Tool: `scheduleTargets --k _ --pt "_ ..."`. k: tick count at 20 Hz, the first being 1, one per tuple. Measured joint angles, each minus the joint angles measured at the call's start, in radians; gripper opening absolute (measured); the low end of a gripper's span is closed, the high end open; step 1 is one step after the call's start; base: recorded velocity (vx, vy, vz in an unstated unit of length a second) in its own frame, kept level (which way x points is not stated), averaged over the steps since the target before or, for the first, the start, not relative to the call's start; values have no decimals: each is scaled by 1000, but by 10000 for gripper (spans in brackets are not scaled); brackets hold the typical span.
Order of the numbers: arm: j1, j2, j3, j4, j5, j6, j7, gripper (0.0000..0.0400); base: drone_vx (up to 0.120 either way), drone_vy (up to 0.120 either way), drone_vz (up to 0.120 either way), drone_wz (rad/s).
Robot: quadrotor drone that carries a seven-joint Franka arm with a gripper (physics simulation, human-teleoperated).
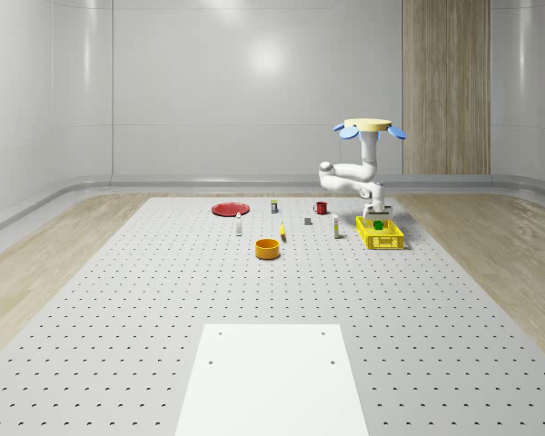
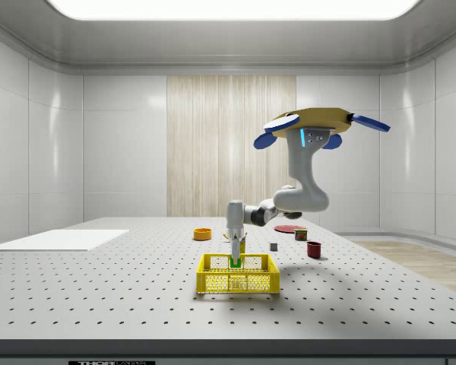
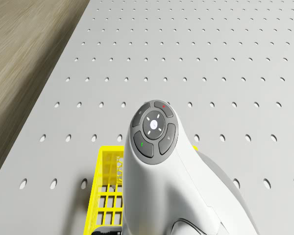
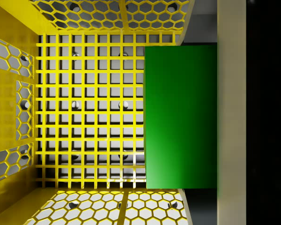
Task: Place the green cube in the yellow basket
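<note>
Hovering above the perforated table (image 1: 118, 300), the drone (image 2: 313, 122) is seen in the side view a little to the right of the yellow basket (image 2: 238, 275), with its arm (image 2: 300, 196) bent down and across toward it. The gripper (image 2: 235, 255) is lowered into the basket's open top, and the green cube (image 2: 235, 261) is clamped between its fingers, held inside the basket walls; whether the cube touches the mesh floor cannot be told. In the wrist view the green cube (image 4: 181, 117) is pressed against one finger (image 4: 231, 112), with the yellow basket (image 4: 84, 117) grid floor and honeycomb walls beyond it. In the whole-scene view the basket (image 1: 380, 234) is placed toward the table's right side. Farther to that view's left, a red cup (image 1: 321, 208), an orange bowl (image 1: 268, 248) and a red plate (image 1: 229, 209) are spread out. A white panel (image 1: 272, 380) is laid at the table's near edge.
</note>
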Motion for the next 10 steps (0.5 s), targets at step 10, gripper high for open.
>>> scheduleTargets --k 10 --pt "-32 -6 -133 50 -119 65 31 250 0 0 0 0"
